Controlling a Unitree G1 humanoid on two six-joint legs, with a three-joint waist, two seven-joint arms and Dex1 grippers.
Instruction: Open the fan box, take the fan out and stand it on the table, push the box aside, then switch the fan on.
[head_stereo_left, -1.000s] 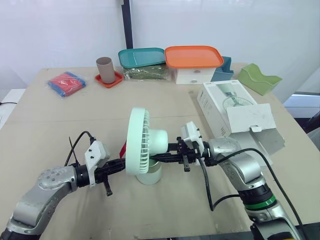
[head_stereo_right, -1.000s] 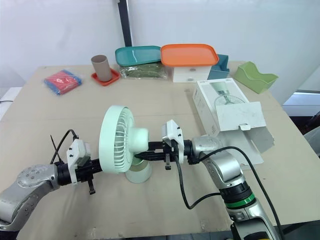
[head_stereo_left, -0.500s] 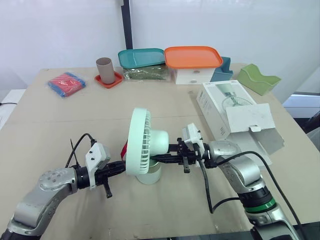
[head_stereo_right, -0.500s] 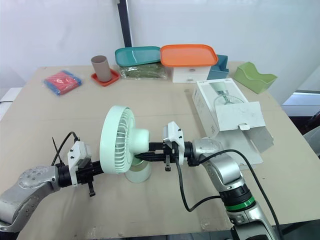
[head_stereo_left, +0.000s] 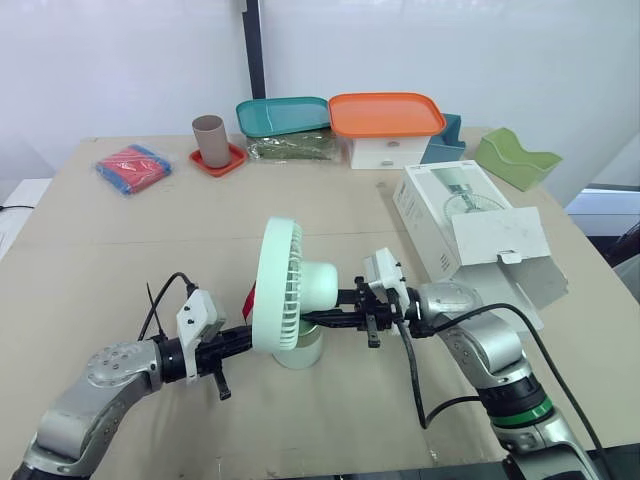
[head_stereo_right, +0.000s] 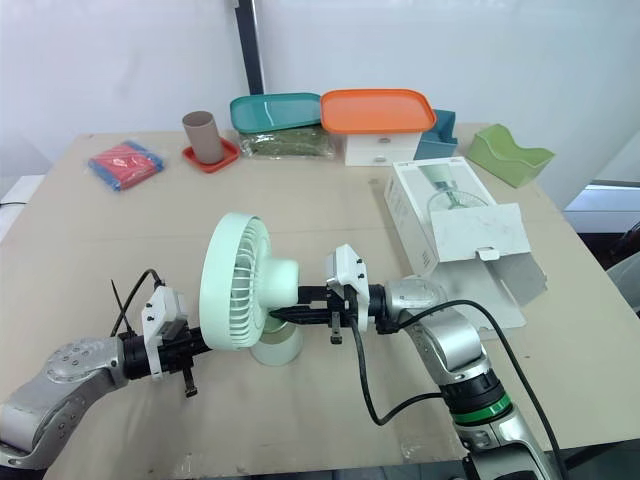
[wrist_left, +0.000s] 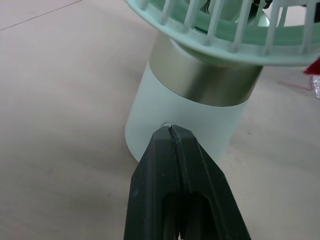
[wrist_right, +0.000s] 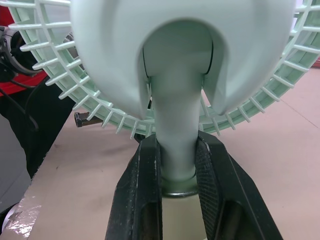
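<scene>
A mint-green fan (head_stereo_left: 290, 290) stands upright on its round base (head_stereo_left: 300, 350) in the middle of the table. My right gripper (wrist_right: 177, 165) is shut on the fan's neck just under the head, reaching in from the right (head_stereo_left: 325, 318). My left gripper (wrist_left: 169, 131) is shut with nothing held, and its joined fingertips touch the white lower part of the fan base (wrist_left: 185, 125), at a small mark on it. The white fan box (head_stereo_left: 470, 235) lies on the right side of the table with its end flap open.
Along the back stand a brown cup on a red coaster (head_stereo_left: 211, 140), a teal tray (head_stereo_left: 283, 112), an orange-lidded container (head_stereo_left: 387, 115) and a green holder (head_stereo_left: 515, 157). A red-and-blue packet (head_stereo_left: 132, 166) lies at the far left. A red scrap (head_stereo_left: 247, 298) lies behind the fan.
My left arm has slid to the right, bringing its shut fingertips up to the fan base. The right gripper and the fan have stayed put.
</scene>
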